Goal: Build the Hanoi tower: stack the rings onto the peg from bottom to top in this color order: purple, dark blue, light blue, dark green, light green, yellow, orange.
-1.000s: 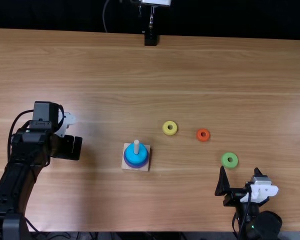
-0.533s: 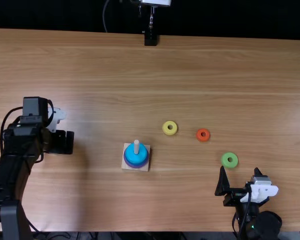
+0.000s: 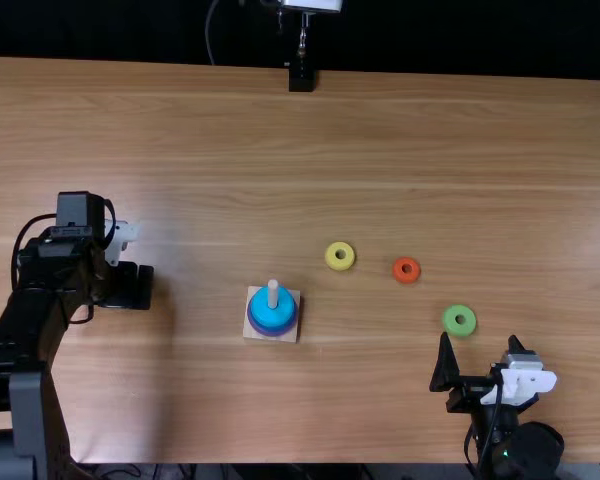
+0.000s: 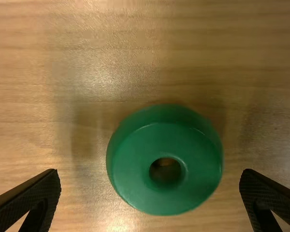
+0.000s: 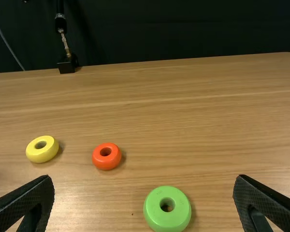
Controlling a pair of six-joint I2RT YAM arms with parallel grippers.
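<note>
Peg (image 3: 273,293): Upright on its square base (image 3: 252,334), its top bare and ready for the next ring. It carries the purple ring (image 3: 292,326) low down and the light blue ring (image 3: 271,312) uppermost; I cannot certify the dark blue one between them from here.
Dark green ring (image 4: 130,191): Flat on the table (image 3: 380,150), hole up, well apart from the peg. By the order given, I judge it next.
Left gripper (image 4: 150,175): Pincer apart, a finger to either side of the dark green ring and touching neither flank; placed, in my judgement, for a straight descent and grasp. Closing off-centre could nudge the ring.
Right gripper (image 5: 142,179): Pincer apart, nothing held, near the light green ring (image 5: 157,216), which I judge suits a later pick.
Loose stock: Light green, yellow (image 3: 340,256) and orange (image 3: 406,270) rings lie flat and separate, presumably awaiting their turns.
Progress: Under halfway, I judge.
</note>
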